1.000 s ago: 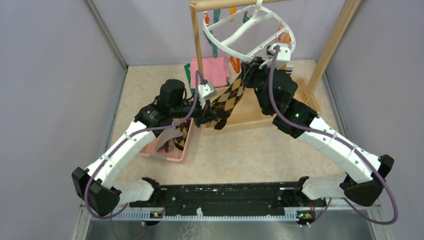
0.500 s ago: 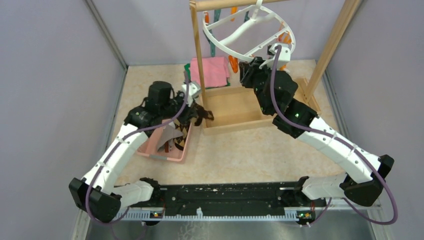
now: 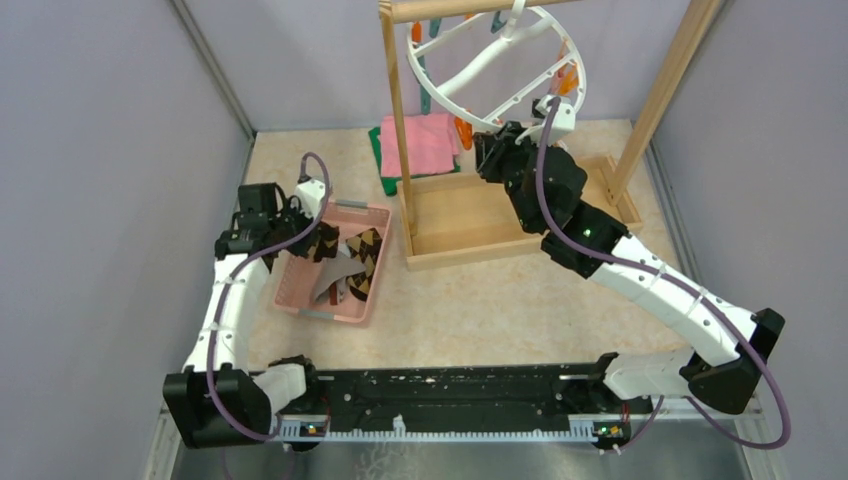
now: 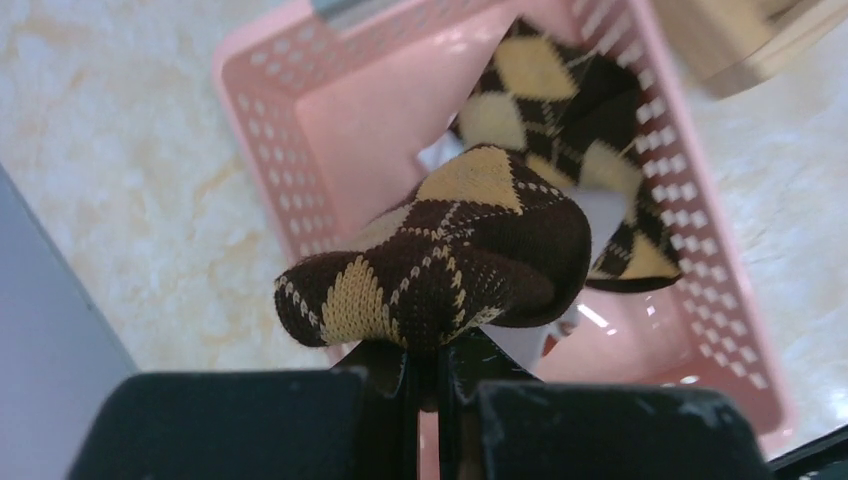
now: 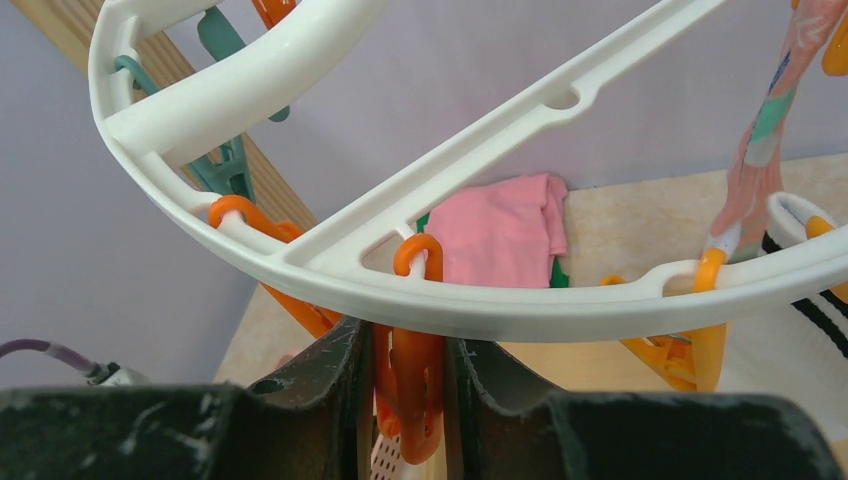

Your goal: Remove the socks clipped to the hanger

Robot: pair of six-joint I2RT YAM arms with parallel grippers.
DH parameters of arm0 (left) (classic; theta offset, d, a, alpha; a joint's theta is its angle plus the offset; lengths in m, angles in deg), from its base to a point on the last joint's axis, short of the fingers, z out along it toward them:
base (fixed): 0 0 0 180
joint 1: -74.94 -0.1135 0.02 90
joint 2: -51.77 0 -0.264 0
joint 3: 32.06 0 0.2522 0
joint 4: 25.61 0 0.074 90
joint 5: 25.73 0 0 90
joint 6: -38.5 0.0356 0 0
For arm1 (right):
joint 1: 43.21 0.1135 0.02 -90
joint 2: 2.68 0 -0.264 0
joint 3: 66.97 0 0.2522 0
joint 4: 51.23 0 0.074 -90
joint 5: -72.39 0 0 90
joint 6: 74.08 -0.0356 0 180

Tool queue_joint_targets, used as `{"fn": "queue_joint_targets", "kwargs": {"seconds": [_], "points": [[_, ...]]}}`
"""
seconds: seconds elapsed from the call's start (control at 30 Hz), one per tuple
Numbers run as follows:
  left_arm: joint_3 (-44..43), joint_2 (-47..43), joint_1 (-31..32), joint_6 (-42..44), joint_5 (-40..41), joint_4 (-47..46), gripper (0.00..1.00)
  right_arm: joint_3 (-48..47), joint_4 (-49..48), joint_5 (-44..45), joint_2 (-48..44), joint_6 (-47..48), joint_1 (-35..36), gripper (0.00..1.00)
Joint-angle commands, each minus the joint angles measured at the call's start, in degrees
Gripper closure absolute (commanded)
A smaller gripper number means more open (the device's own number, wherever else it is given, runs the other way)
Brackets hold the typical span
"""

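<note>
My left gripper [image 3: 303, 237] is shut on a brown-and-tan argyle sock [image 4: 440, 250] and holds it bunched above the left end of the pink basket [image 3: 362, 305]. Another argyle sock [image 4: 575, 120] lies in the basket [image 4: 290, 130] over white fabric. My right gripper [image 3: 487, 152] is up under the white ring hanger [image 3: 470, 90]. In the right wrist view its fingers [image 5: 335, 390] are shut on an orange clip [image 5: 415, 390] hanging from the ring [image 5: 450, 300]. A white sock with a dark-striped cuff [image 5: 815, 300] hangs at the right edge.
The hanger hangs from a wooden frame rack [image 3: 395, 120] whose tray base [image 3: 480, 245] stands right of the basket. Folded pink and green cloths [image 3: 425, 140] lie behind the rack. Grey walls close in on the left, right and back.
My left arm swung left with the argyle sock, from beside the rack to over the basket. The sock is off the hanger clip. My right gripper stayed at the clip.
</note>
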Motion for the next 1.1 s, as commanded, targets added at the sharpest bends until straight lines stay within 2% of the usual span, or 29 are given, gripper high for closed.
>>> {"fn": "queue_joint_targets", "kwargs": {"seconds": [0.0, 0.1, 0.13, 0.2, 0.23, 0.27, 0.3, 0.47, 0.57, 0.77, 0.83, 0.93, 1.07], "points": [[3.2, 0.4, -2.9, 6.9, 3.4, -1.7, 1.00, 0.4, 2.3, -3.7, -1.1, -1.7, 0.1, 0.95], [6.5, 1.3, -3.1, 8.1, 6.2, -1.2, 0.97, 0.4, 3.1, -4.5, -1.0, -2.1, 0.1, 0.72], [7.0, 1.7, -3.1, 8.2, 5.8, -0.5, 0.79, 0.5, 3.5, -4.6, -1.1, -2.4, 0.2, 0.62], [6.9, 1.9, -3.1, 7.7, 4.5, 0.9, 0.35, 1.1, 4.4, -4.7, -1.4, -3.0, 0.2, 0.46], [6.5, 1.7, -3.1, 7.4, 3.6, 1.5, 0.19, 1.5, 4.8, -4.8, -1.7, -3.3, 0.2, 0.40], [5.8, 1.6, -3.1, 6.8, 2.9, 1.9, 0.05, 2.1, 5.2, -4.9, -2.1, -3.7, 0.2, 0.35], [4.8, 1.4, -3.2, 6.2, 2.0, 2.0, 0.02, 2.7, 5.8, -5.0, -2.6, -4.2, 0.2, 0.30], [-6.0, 4.4, -3.1, 1.5, -4.3, 8.5, 0.01, 7.1, 11.0, -7.1, -6.6, -7.9, 0.2, 0.02], [-13.5, 7.5, -3.1, -0.9, -8.7, 12.8, 0.01, 12.4, 14.0, -6.9, -12.3, -10.2, 0.2, 0.01], [-20.7, 8.3, -3.1, -4.4, -15.5, 14.9, 0.01, 23.0, 22.3, 0.2, -24.1, -14.6, -2.6, 0.01], [-21.6, 7.4, -3.1, -5.4, -17.4, 14.3, 0.01, 25.1, 23.4, 0.0, -27.0, -15.0, -7.2, 0.01], [-22.9, 6.5, -3.1, -6.2, -19.8, 14.4, 0.01, 26.6, 21.4, -6.0, -29.0, -13.4, -16.9, 0.01], [-24.8, 6.5, -3.1, -6.3, -21.2, 16.1, 0.01, 25.3, 17.5, -11.6, -25.0, -7.7, -26.4, 0.01]]}}
